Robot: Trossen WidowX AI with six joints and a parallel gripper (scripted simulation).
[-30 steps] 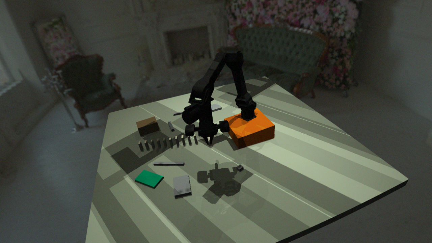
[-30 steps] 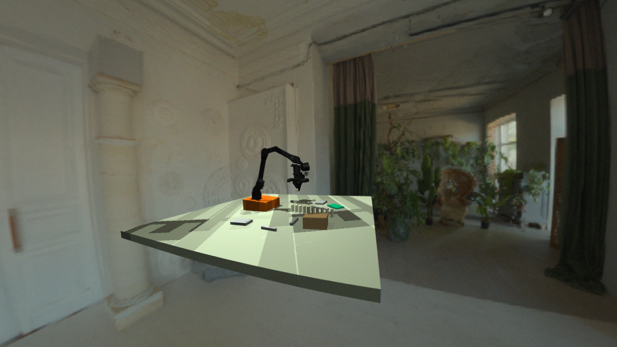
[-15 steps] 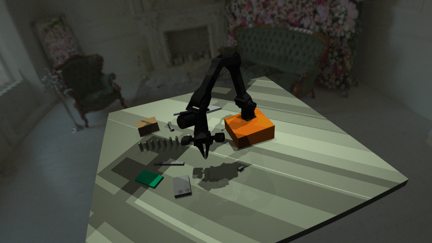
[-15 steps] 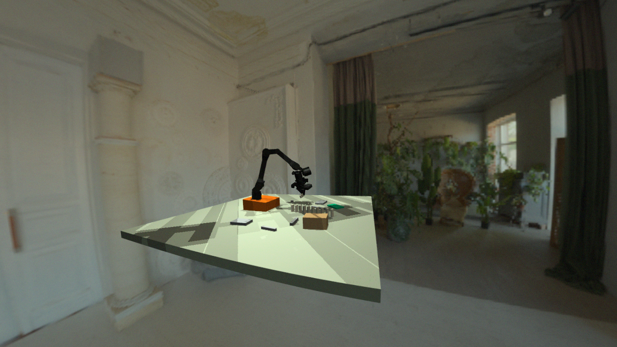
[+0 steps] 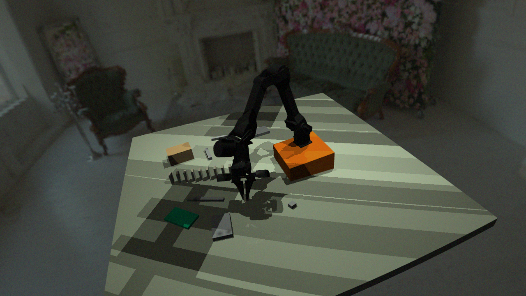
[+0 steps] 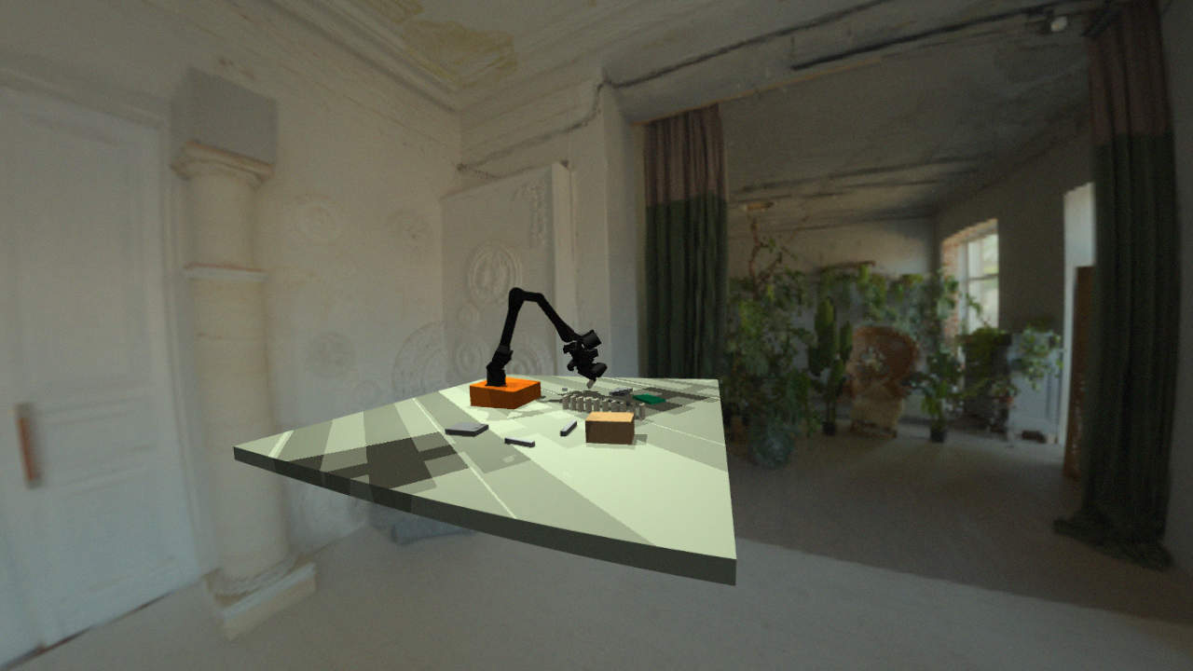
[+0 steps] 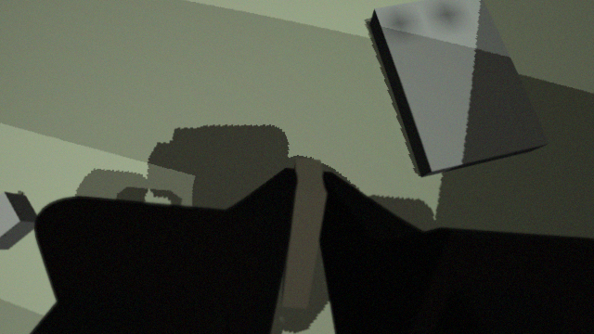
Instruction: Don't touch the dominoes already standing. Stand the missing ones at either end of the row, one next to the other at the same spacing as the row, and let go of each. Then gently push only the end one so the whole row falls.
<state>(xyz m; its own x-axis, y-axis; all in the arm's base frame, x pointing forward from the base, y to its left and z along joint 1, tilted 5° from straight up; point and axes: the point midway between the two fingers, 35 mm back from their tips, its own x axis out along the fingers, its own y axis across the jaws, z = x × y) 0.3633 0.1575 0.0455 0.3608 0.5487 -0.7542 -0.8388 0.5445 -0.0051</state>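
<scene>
Domino (image 7: 303,223), slim and drab in shadow, sits clenched in my end effector (image 7: 308,178) over the striped pale-green bench (image 5: 367,228); dim parlour behind.
</scene>
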